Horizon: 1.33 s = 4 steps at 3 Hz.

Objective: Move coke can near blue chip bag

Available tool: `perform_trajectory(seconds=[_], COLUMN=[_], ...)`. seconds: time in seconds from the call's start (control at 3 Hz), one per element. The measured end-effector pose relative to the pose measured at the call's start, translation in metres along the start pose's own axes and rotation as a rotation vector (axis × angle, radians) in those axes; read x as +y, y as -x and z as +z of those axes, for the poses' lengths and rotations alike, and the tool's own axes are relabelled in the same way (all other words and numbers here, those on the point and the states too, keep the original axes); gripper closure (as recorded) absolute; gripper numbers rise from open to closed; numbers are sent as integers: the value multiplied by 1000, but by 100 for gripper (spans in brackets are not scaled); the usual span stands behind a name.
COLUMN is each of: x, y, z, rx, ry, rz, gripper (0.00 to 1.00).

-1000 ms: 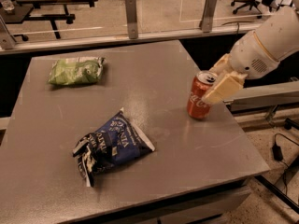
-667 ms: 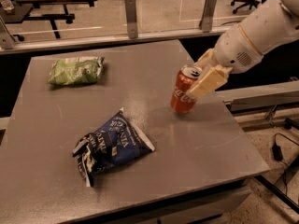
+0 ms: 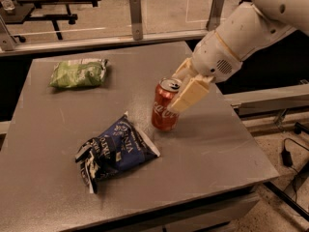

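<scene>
Red aluminium, smooth and shiny, with white script and a silver top: the coke can (image 3: 165, 105) stands near the middle of the grey table (image 3: 217, 144), leaning a little to the right. The gripper (image 3: 175, 92) is at the can's upper half, grasping it. One cream-coloured, blocky finger (image 3: 189, 94) lies flat against the can's right side, and the other is mostly hidden behind the can. The white arm (image 3: 241, 37) behind it is rounded and thick and comes in from the upper right corner.

I cannot tell whether the can's base touches the table or is just above it.

The blue chip bag (image 3: 116, 146) lies flat, just to the lower left of the can, near it but not touching. Its foil is dark blue and black, crumpled, with white lettering and white edges. The light green chip bag (image 3: 79, 73), also wrinkled, lies well apart at the far left of the table. The table top is matte, with faint scratches.

Compared with a moment ago, the can and the gripper have moved left, away from the table's right edge and closer to the blue bag. Both bags have stayed where they were.
</scene>
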State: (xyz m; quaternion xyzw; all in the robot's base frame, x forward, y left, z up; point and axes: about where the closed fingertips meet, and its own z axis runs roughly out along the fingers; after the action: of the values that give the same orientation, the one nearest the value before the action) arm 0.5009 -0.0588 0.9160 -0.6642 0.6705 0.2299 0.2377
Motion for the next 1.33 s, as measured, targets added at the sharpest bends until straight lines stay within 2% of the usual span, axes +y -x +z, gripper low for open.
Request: perform_trajectory(seconds=[0.33,0.67,1.33], x=[13,23,23], y=[1,3,6], z=[12,18,18], rx=[21,42,41], ry=[36,57,52], rz=[-14,-30,-35], gripper=[100,68,20])
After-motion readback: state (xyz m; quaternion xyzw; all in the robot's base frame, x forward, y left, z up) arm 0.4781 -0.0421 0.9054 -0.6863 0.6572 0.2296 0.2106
